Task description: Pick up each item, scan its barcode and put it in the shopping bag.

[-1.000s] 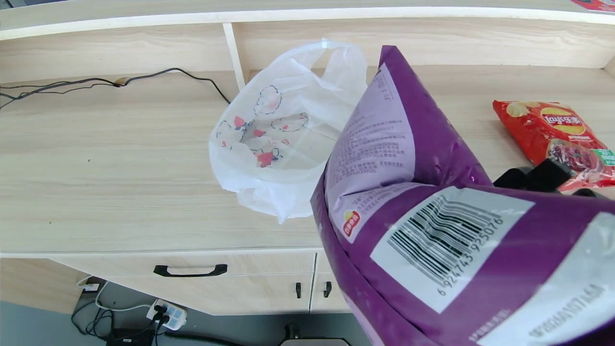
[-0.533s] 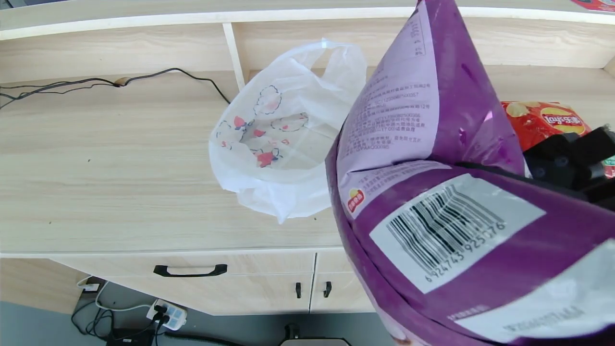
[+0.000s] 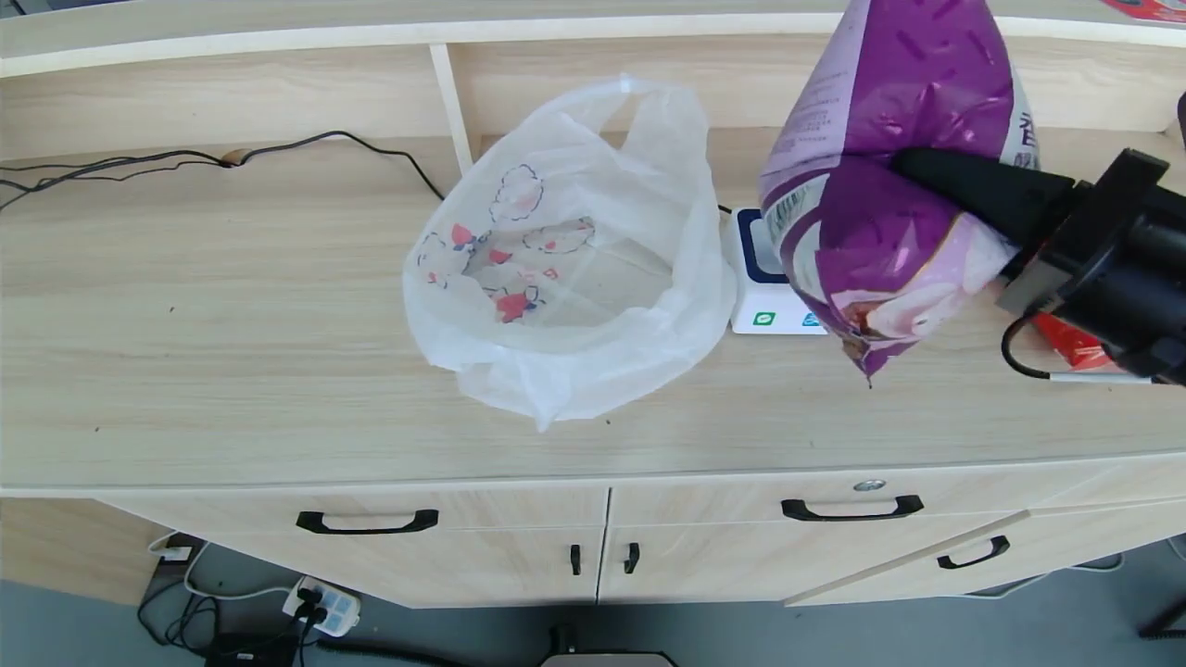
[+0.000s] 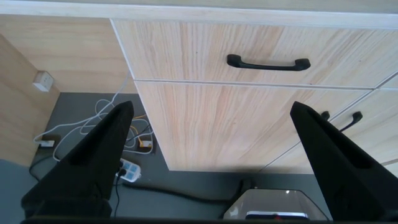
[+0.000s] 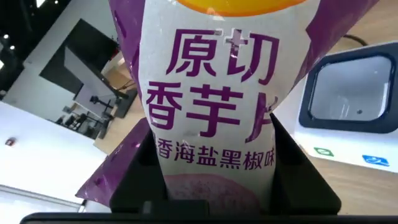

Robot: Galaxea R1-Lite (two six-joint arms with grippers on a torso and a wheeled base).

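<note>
Pale wood counter (image 3: 232, 371) with drawers below fills the scene. Above its right half hangs the purple chip bag (image 3: 889, 185), held off the surface and standing roughly upright with its lower corner pointing down. The right gripper (image 3: 917, 171) is clamped across the bag's middle, one black finger lying over the near face; from the right wrist view the two fingers press the pack (image 5: 211, 124) from either side. Just behind and below the bag sits the white scanner (image 3: 769, 296), its dark window facing up. Beside the scanner, to the left, the white shopping bag (image 3: 565, 269) stands with its mouth open. A red chip bag (image 3: 1066, 343) peeks out behind the right arm. The left gripper (image 4: 211, 109) hangs low in front of the drawer fronts, fingers spread wide, holding nothing.
</note>
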